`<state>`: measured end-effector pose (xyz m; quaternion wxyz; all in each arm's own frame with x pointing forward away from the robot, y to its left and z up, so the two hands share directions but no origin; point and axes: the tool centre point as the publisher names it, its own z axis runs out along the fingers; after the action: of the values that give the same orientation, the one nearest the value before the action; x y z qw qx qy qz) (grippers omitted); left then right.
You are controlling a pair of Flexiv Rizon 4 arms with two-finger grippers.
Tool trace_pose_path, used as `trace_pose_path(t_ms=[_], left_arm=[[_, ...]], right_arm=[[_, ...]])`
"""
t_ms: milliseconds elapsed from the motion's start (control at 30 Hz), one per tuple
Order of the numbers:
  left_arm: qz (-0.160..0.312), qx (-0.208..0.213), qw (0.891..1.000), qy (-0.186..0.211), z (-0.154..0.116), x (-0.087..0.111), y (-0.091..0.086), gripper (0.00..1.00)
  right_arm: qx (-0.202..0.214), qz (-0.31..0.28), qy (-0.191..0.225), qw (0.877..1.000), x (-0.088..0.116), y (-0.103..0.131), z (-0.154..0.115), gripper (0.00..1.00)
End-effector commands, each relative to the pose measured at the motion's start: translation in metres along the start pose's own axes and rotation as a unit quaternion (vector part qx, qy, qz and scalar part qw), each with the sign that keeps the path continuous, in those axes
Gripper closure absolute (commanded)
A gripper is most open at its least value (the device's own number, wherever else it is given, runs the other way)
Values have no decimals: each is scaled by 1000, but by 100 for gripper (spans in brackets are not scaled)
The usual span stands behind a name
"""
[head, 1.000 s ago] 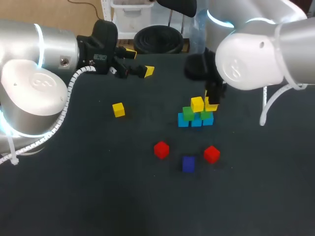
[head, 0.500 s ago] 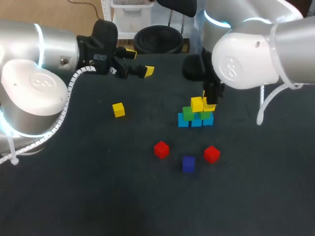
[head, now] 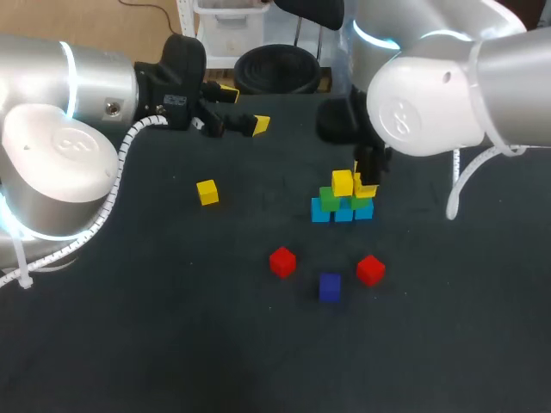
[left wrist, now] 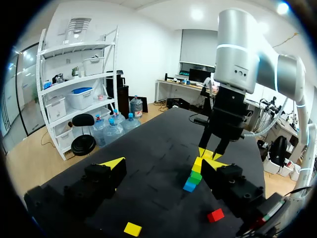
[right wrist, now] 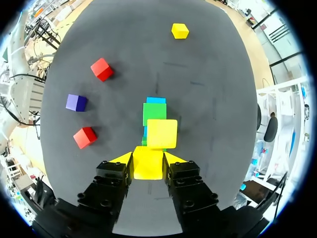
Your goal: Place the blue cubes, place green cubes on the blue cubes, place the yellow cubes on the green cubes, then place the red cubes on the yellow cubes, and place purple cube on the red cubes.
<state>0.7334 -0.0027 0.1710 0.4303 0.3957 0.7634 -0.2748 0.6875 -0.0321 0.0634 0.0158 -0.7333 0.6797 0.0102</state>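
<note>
From above, our right hand (head: 368, 179) is clamped on the held yellow cube (head: 365, 189), just beside the placed yellow cube (head: 343, 182) that sits on the green cubes (head: 328, 199); under those lie the blue cubes (head: 343, 212), a row right of the middle of the tabletop (head: 172, 327), toward its far edge. Over the last second that arm has crept slightly to the left, bringing its cube closer to its neighbour and nudging that one slightly left too; nothing else has shifted. The loose yellow cube (head: 207, 192) lies left of the middle; the red cubes (head: 282, 261) and the purple cube (head: 330, 286) lie nearer the near edge, each apart from the others; our left hand (head: 244, 108) hangs by the far edge, fingers spread, holding nothing.

From the left wrist, the spread fingers frame bare tabletop; well ahead stands the pile, with the right hand on top of it.

From the right wrist, both yellow tips press the held yellow cube from two sides; just ahead sits the placed one, over green and blue.

We judge the yellow layer is nearly laid (the cube seems lined up, though whether it rests on green yet we cannot tell); release comes next, then red and purple, all untouched.
</note>
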Motion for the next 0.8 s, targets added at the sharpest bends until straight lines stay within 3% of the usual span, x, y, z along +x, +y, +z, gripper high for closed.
trace_pose_path(t_ms=[33,567,633,800], left_arm=[[1,0,1000,-4,0,2,1,0],[1,0,1000,-4,0,2,1,0],[1,0,1000,-4,0,2,1,0],[1,0,1000,-4,0,2,1,0]], right_arm=[[3,2,2,1000,1,-2,2,100],[3,9,-2,1000,1,-6,5,100],[4,10,-2,1000,1,-6,5,75],[5,13,-1,1000,2,-7,5,56]])
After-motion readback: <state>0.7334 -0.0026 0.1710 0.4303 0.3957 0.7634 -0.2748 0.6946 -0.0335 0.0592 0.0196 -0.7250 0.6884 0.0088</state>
